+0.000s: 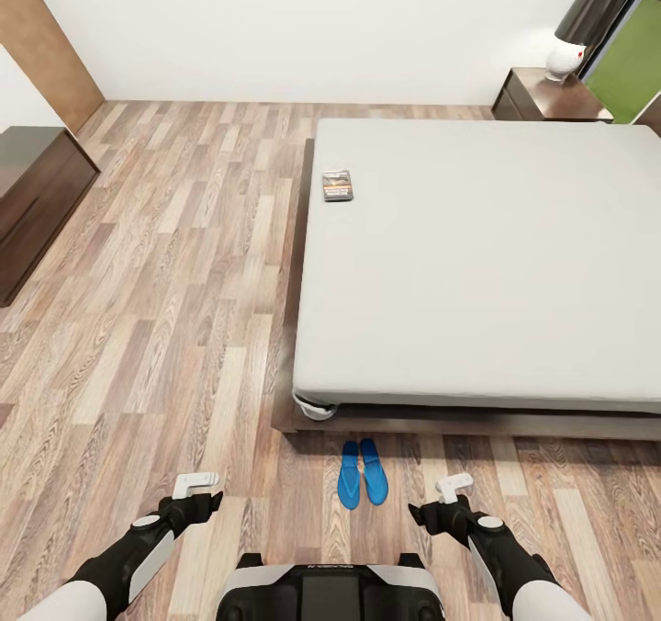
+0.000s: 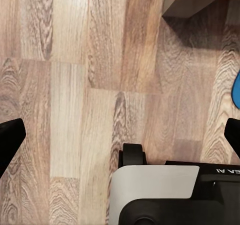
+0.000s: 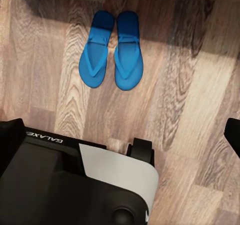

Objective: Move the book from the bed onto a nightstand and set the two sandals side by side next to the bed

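Observation:
The book [image 1: 337, 186], dark with an orange band, lies near the left edge of the bed [image 1: 477, 263], toward its far end. The two sandals [image 1: 361, 474], bright blue, lie side by side on the floor just off the bed's foot corner, toes toward me; the right wrist view has them as one sandal [image 3: 95, 55] and the other [image 3: 128, 52]. A nightstand [image 1: 542, 95] with a black-shaded lamp [image 1: 588, 15] stands at the far right. My left gripper [image 1: 196, 485] and right gripper [image 1: 453, 487] hang open and empty above the floor, on either side of the sandals.
A long low dark cabinet [image 1: 37, 189] stands against the left wall. Wood floor [image 1: 184, 281] stretches between it and the bed. My own base [image 3: 75, 185] sits just short of the sandals. A green panel [image 1: 633, 61] is behind the nightstand.

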{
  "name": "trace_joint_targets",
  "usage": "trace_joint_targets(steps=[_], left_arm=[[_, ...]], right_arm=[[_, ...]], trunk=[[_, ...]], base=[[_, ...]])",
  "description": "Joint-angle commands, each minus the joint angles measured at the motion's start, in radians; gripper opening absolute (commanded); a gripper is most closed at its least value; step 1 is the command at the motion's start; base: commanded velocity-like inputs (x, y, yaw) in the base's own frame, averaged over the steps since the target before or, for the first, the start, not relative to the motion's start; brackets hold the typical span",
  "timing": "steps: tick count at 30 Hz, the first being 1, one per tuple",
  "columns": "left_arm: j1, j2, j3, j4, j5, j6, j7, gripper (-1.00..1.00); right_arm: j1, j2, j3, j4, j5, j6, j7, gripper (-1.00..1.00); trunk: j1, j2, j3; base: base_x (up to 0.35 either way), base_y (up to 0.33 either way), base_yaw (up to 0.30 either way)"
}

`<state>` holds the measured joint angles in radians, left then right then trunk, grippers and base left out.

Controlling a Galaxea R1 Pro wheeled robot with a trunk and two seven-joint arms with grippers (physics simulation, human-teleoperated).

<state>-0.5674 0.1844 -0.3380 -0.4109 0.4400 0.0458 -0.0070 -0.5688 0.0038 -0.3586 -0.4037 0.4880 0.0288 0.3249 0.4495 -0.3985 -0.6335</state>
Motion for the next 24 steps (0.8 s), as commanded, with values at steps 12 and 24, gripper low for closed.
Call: trace_joint_targets(steps=[12, 24], left_arm=[[0.000, 0.000, -0.004, -0.002, 0.008, 0.005, -0.001, 1.00], [0.000, 0.000, -0.004, -0.002, 0.008, 0.005, -0.001, 1.00]], right_arm=[[0.000, 0.005, 0.002, -0.007, 0.009, 0.009, 0.012, 1.00], [0.000, 0.005, 0.012, -0.008, 0.008, 0.008, 0.011, 1.00]], trunk=[[0.001, -0.002, -0.001], [0.001, -0.002, -0.001]], base=[[0.000, 0.000, 0.000], [0.000, 0.000, 0.000]])
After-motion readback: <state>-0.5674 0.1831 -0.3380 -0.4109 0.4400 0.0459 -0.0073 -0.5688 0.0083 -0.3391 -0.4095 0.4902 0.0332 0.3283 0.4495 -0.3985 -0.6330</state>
